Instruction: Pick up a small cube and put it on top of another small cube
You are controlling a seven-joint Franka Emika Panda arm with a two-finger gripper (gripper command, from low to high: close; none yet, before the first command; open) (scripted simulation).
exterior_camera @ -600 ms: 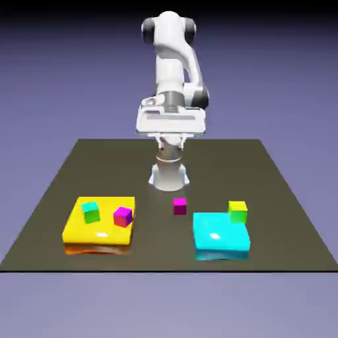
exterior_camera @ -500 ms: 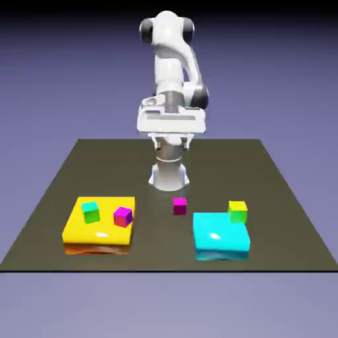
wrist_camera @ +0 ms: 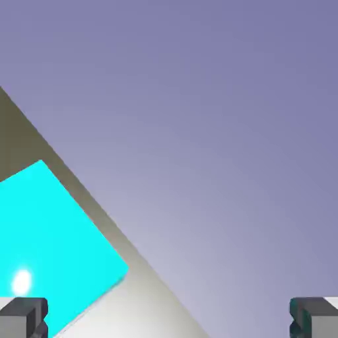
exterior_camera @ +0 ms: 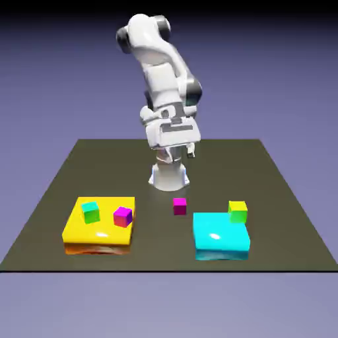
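Note:
The small cube (exterior_camera: 179, 206), plain magenta-pink, lies alone on the dark table (exterior_camera: 59, 191) between the two big blocks. My gripper (exterior_camera: 175, 154) hangs high above the table's far middle, well behind and above this cube, with its hand turned at an angle. In the hand view the gripper (wrist_camera: 169, 321) is open: the two grey fingertips (wrist_camera: 24, 317) sit at the bottom corners, far apart, with nothing between them. No small cube shows in the hand view.
A flat yellow block (exterior_camera: 99, 226) on the exterior view's left carries a teal-green cube (exterior_camera: 91, 212) and a magenta cube with purple faces (exterior_camera: 123, 216). A cyan block (exterior_camera: 221, 236) lies at the right with a yellow-green cube (exterior_camera: 237, 211) at its far corner. The hand view shows that cyan block (wrist_camera: 53, 244) and the table's edge.
The arm's upper part has leaned toward the exterior view's left and the hand has twisted and tilted. None of the cubes or blocks has moved.

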